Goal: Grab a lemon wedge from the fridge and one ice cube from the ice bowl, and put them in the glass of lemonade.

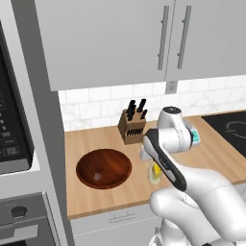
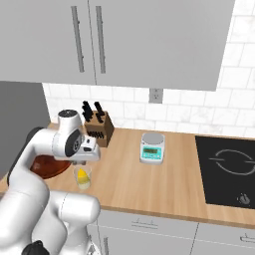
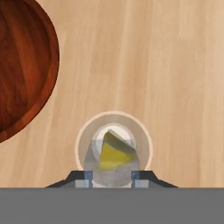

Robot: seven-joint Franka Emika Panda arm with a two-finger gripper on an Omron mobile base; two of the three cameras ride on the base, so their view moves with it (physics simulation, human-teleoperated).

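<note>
Wooden bowl (image 3: 22,61) lies left on the counter (image 3: 153,65), one pale cube in it. Just right stands the glass (image 3: 113,146), wedge (image 3: 113,151) already inside. The gripper (image 3: 112,177) hangs directly above the rim, fingers clamped on a translucent ice cube (image 3: 111,170), placed for dropping.

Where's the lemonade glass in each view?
Left base view: glass of lemonade centre, right of the ice bowl, partly behind the arm.
Right base view: lower left, under the hand, bowl at its left.
Hand view: bottom centre, lemon wedge inside.
Shared landmark: the ice bowl.
</note>
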